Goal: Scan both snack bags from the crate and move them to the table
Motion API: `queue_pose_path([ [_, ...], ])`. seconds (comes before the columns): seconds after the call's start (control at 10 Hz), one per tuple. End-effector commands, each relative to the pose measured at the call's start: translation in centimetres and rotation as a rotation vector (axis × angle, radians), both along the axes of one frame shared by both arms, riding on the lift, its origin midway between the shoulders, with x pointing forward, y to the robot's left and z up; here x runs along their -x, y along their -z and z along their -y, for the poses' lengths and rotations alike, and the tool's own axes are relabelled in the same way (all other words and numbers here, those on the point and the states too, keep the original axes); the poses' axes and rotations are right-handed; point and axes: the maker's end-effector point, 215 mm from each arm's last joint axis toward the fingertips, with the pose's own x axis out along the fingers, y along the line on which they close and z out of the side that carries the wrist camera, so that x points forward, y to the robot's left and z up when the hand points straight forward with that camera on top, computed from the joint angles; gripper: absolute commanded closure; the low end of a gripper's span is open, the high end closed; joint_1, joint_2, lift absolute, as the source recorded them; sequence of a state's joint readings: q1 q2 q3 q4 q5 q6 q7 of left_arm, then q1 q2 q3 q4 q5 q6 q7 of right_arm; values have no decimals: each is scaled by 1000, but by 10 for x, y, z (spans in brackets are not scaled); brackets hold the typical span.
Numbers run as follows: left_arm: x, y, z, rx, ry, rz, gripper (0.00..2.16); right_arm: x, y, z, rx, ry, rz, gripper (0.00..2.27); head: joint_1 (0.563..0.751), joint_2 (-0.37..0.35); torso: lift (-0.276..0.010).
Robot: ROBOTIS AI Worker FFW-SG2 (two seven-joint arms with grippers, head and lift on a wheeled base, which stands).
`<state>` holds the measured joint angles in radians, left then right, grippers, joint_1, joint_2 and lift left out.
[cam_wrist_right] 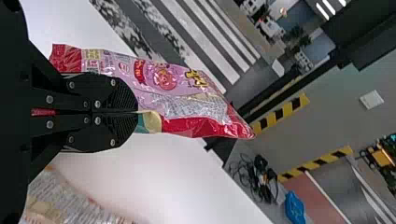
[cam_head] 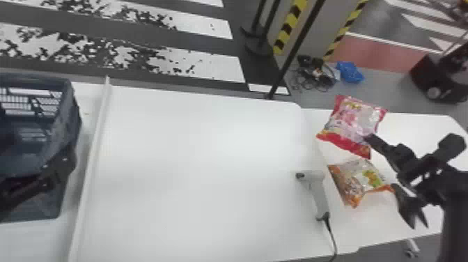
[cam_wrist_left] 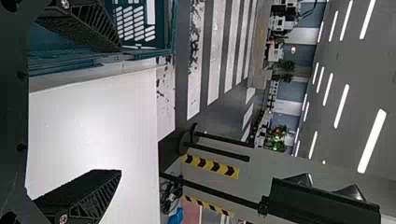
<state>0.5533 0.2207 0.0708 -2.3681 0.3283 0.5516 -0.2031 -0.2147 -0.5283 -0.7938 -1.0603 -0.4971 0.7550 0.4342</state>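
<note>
Head view: both snack bags are over at the robot's right, the crinkly pink plastic bag with red ends (cam_head: pixel 353 120) farther off and the clear-and-orange plastic bag (cam_head: pixel 360 179) nearer, lying on the white table (cam_head: pixel 421 130) beside a light grey handheld scanner (cam_head: pixel 317 193). The black right pincer (cam_wrist_right: pixel 136 112) is clamped on the pink one, its two fingers closed together on the near edge, and the bag stretches out ahead of the tips, towards the robot's left; whether its underside touches the table I can't tell. The orange bag sits just nearer the robot, apart from those tips. My guess is this is the set-down of the second bag; whether either has been scanned I can't say. Next, ease it down flat behind its mate, then part the fingers without dragging the film. The left pincer (cam_wrist_left: pixel 119 111) waits by the dark blue plastic crate (cam_head: pixel 64 129), fingers wide apart, nothing between them.
</note>
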Motion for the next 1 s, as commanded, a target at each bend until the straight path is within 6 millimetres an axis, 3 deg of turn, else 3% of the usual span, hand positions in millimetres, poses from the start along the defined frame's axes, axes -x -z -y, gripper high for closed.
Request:
queue_pose_path([
  [0.0,-2,0,0,0,2,1,70,10,29,11,7,67,-52,2240,695,-350,-87],
  [0.3,-7,0,-1,0,7,4,70,26,64,25,88,135,-177,2240,695,-350,-87],
  [0.4,-7,0,-1,0,7,4,70,32,74,24,96,149,-233,1980,695,-350,-87],
  [0.5,-8,1,-1,2,5,3,70,35,82,19,93,146,-270,643,695,-350,-87],
  [0.6,-9,1,-2,3,1,3,70,40,83,16,83,154,-295,-2,695,-350,-87],
  [0.8,-9,1,2,4,2,2,70,49,68,-6,102,137,-277,53,695,-350,-87],
  [0.9,-10,1,3,2,2,3,70,48,44,-25,145,99,-248,53,695,-350,-87],
])
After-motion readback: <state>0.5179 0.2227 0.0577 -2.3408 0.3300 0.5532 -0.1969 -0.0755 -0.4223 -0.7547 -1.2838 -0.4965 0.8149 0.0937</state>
